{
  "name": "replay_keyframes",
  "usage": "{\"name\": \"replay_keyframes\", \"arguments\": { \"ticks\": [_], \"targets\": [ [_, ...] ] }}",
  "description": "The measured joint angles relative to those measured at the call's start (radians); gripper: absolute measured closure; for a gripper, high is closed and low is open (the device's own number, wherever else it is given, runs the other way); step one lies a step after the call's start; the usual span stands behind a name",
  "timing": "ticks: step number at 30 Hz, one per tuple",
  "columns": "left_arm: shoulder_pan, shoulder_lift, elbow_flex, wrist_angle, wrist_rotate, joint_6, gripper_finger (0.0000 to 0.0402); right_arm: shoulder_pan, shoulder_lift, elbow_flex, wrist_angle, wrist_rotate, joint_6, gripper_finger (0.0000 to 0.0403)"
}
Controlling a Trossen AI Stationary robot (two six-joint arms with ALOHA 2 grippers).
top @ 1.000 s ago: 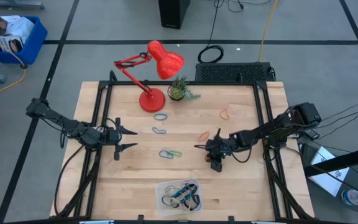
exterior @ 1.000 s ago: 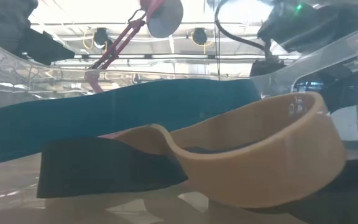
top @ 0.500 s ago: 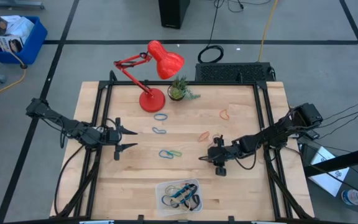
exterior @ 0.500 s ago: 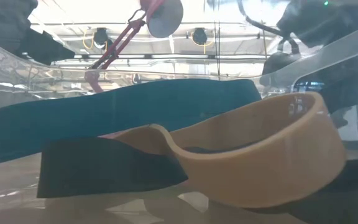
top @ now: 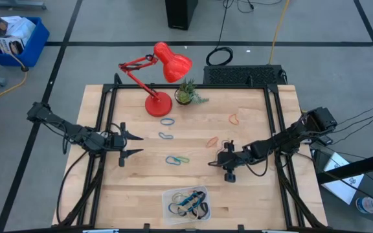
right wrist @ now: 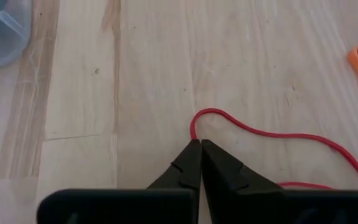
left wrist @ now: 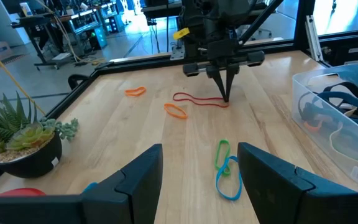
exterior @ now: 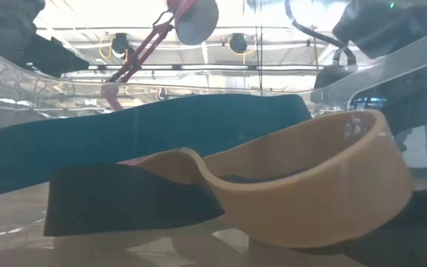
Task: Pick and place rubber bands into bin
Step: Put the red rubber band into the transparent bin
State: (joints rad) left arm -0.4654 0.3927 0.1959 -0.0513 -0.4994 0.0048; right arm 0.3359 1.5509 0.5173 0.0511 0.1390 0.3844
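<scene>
My right gripper [top: 211, 162] stands right of the table's middle, fingers shut on a thin red rubber band [right wrist: 278, 137] that lies on the wood; this also shows in the left wrist view [left wrist: 224, 96]. My left gripper [top: 131, 144] waits open and empty at the left. The clear bin [top: 186, 202] sits at the near edge and holds several bands; the low view looks through it at a blue band [exterior: 124, 141], a tan band [exterior: 310, 193] and a black band [exterior: 124, 200]. Loose orange [top: 212, 140], blue [top: 166, 135] and blue-green [top: 177, 159] bands lie flat on the table. My right gripper has the red band's curved end [right wrist: 194, 124], the end nearer the table's near edge, at the very tips of its shut fingers [right wrist: 188, 163]. The fingers come from above, pointing down. The rest of the band lies slack on the table.
A red desk lamp [top: 160, 71] and a small potted plant [top: 186, 94] stand at the far edge. Another blue band [top: 167, 121] and a tan-orange one [top: 234, 119] lie farther back. Black frame rails run along both table sides.
My right gripper has moved down to the table. My left gripper and the loose bands have kept still.
</scene>
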Motion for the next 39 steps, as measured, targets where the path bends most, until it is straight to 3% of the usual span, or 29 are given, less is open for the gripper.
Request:
{"name": "replay_keyframes", "arguments": {
  "ticks": [8, 14, 19, 24, 28, 39],
  "targets": [
    [0.000, 0.000, 0.000, 0.000, 0.000, -0.002, 0.0188, 0.001, -0.027, -0.008, 0.220, 0.084, -0.006, 0.0402],
    [0.000, 0.000, 0.000, 0.001, 0.000, -0.006, 0.0188, 0.000, -0.156, -0.006, 0.369, 0.258, -0.029, 0.0403],
    [0.000, 0.000, 0.000, 0.002, 0.000, -0.006, 0.0188, -0.002, -0.294, -0.003, 0.511, 0.356, -0.153, 0.0403],
    [0.000, 0.000, 0.000, 0.002, 0.000, -0.006, 0.0188, -0.002, -0.408, -0.003, 0.642, 0.359, -0.281, 0.0403],
    [0.000, 0.000, 0.000, 0.002, 0.000, -0.005, 0.0188, -0.002, -0.464, -0.003, 0.631, 0.359, -0.302, 0.0403],
    [0.000, 0.000, 0.000, 0.002, 0.000, -0.001, 0.0188, -0.002, -0.474, -0.003, 0.631, 0.360, -0.292, 0.0395]
  ]
}}
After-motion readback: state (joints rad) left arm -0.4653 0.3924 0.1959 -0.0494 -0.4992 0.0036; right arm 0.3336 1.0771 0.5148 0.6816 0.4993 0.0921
